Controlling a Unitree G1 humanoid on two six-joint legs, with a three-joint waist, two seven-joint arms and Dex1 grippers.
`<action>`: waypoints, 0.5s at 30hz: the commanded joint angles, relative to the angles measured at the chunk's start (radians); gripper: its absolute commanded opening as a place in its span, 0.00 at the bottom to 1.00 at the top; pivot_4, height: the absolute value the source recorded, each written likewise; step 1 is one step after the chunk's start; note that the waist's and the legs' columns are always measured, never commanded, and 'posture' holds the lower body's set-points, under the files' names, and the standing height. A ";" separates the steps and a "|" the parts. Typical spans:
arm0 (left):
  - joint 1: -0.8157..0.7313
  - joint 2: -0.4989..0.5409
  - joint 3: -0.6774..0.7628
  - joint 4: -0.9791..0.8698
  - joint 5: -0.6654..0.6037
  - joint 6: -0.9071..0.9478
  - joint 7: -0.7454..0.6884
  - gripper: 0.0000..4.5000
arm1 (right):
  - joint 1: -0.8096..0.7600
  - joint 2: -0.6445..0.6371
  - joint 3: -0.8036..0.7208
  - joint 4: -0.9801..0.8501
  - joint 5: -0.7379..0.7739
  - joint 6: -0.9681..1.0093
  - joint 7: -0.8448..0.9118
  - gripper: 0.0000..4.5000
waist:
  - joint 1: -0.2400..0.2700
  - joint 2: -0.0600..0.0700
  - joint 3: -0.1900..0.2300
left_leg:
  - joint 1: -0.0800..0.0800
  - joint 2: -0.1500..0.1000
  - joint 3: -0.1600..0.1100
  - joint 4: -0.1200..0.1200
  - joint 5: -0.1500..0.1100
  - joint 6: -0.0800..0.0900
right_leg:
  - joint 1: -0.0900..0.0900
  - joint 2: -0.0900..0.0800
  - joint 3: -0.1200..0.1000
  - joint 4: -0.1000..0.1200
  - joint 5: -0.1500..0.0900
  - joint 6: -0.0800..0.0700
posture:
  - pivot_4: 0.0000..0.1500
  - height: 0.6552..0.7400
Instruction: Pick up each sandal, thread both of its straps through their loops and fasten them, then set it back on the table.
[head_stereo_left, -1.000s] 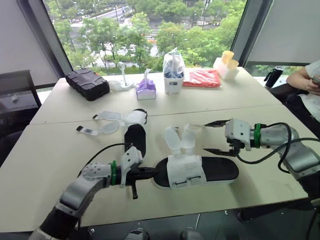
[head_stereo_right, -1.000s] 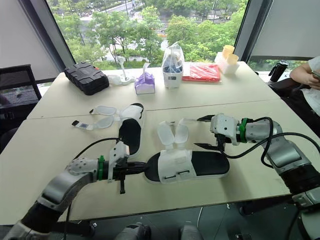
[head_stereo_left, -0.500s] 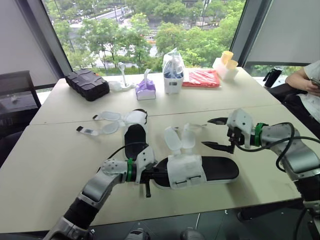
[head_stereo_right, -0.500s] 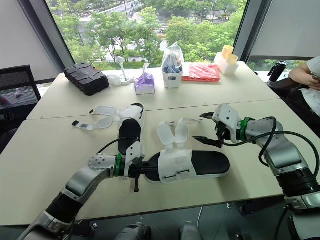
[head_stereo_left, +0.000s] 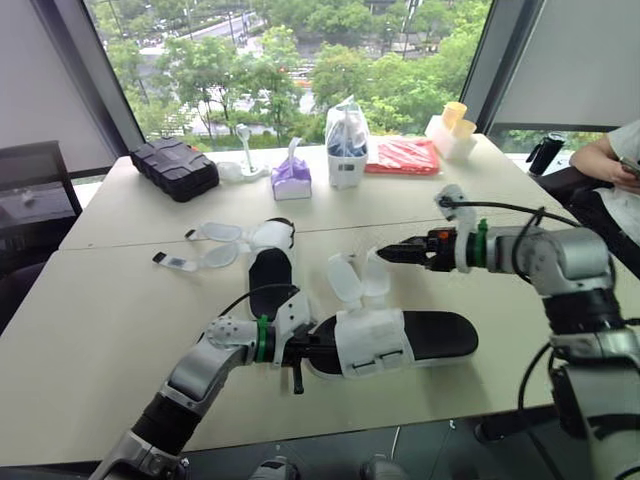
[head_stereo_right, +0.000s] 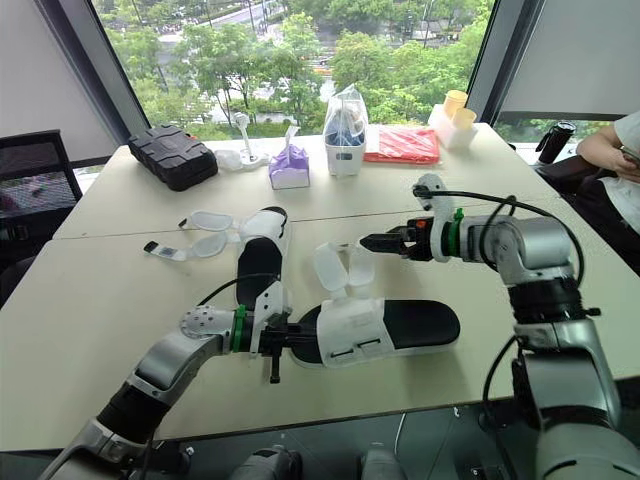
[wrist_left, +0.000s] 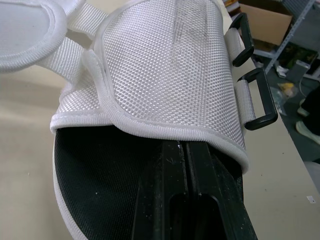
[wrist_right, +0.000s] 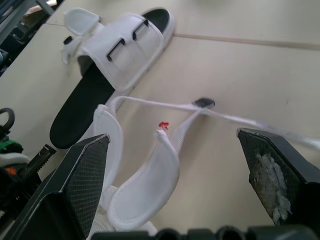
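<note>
The near sandal (head_stereo_left: 440, 338), black sole and white upper, lies flat on its sole along the table's front. Its two wide straps (head_stereo_left: 345, 278) lie open behind it, and a thin strap end with a black tip (wrist_right: 204, 103) trails off them. My left gripper (head_stereo_left: 305, 350) is shut, its fingers (wrist_left: 187, 200) pushed into the toe end between insole and upper (wrist_left: 165, 70). My right gripper (wrist_right: 172, 136) is open and hovers just above the strap ends, pointing left. The second sandal (head_stereo_left: 270, 265) lies further back on the left with its straps (head_stereo_left: 210, 245) spread open.
Along the far edge stand a black case (head_stereo_left: 175, 167), a purple tissue box (head_stereo_left: 292, 178), a clear bag (head_stereo_left: 347, 140), a red packet (head_stereo_left: 405, 157) and cups (head_stereo_left: 452, 125). A person's arm (head_stereo_left: 612, 160) shows at the far right. A seam crosses the table.
My right gripper has turned and moved left from over the sandal's heel to the strap ends. My left gripper slid right into the sandal's toe, then stayed.
</note>
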 joint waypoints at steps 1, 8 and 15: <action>-0.002 0.000 -0.010 -0.010 0.009 0.017 -0.003 0.00 | -0.075 0.018 0.015 0.080 -0.025 0.082 -0.009 0.98 | -0.002 0.000 0.000 | 0.000 0.000 0.000 0.000 0.000 0.000 | 0.000 0.000 0.000 0.000 0.000 0.000 | 1.00 1.00; -0.005 0.002 -0.010 -0.018 0.011 0.027 -0.002 0.00 | -0.143 0.090 0.014 0.259 -0.060 0.121 0.000 0.98 | -0.005 0.000 0.000 | 0.000 0.000 0.000 0.000 0.000 0.000 | 0.000 0.000 0.000 0.000 0.001 0.001 | 1.00 1.00; -0.006 0.004 -0.011 -0.024 0.012 0.031 0.000 0.00 | -0.193 0.172 -0.045 0.395 -0.068 0.098 -0.017 0.98 | -0.007 0.000 0.000 | 0.000 -0.001 0.001 0.000 0.000 0.000 | 0.000 0.001 0.000 0.000 0.002 0.002 | 1.00 1.00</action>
